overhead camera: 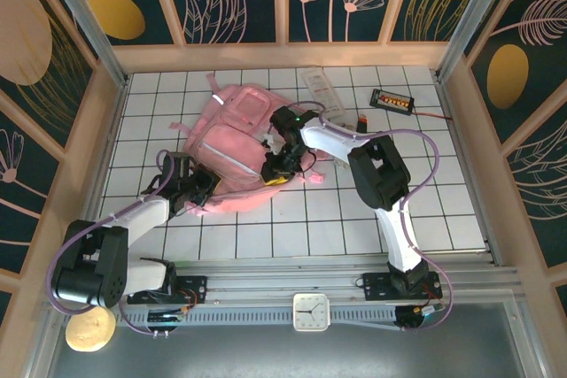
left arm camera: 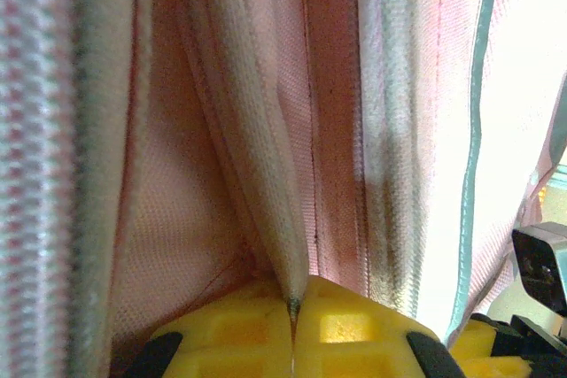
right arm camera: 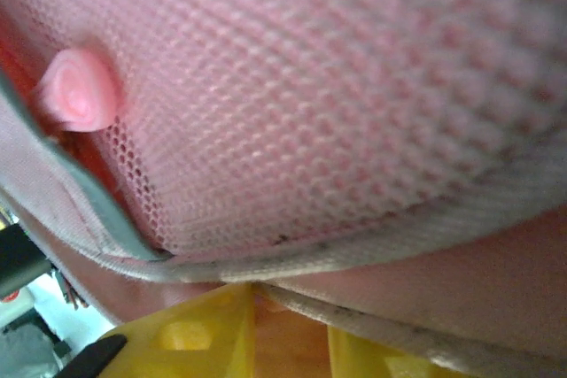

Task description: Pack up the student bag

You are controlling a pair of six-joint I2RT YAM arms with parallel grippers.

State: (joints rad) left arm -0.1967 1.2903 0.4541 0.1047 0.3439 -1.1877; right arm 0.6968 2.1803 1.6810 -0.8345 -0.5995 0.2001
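Note:
The student bag [overhead camera: 232,141] is a large pink backpack lying flat in the middle of the tiled table. My left gripper [overhead camera: 200,189] is at its near-left edge. In the left wrist view the yellow fingers [left arm camera: 248,334] of my left gripper [left arm camera: 294,304] are shut on a fold of the bag's pink fabric [left arm camera: 266,174]. My right gripper [overhead camera: 278,166] is pressed against the bag's near-right edge. In the right wrist view my right gripper [right arm camera: 292,298] has its jaws a little apart. The bag's mesh [right arm camera: 337,104] and its grey piped edge [right arm camera: 354,250] lie across the gap.
A clear ruler case [overhead camera: 319,86], a black device with a red cable [overhead camera: 392,99] and a small red item [overhead camera: 363,119] lie at the back right. A small pink piece [overhead camera: 314,179] sits beside the bag. A clock [overhead camera: 311,312] stands on the front rail.

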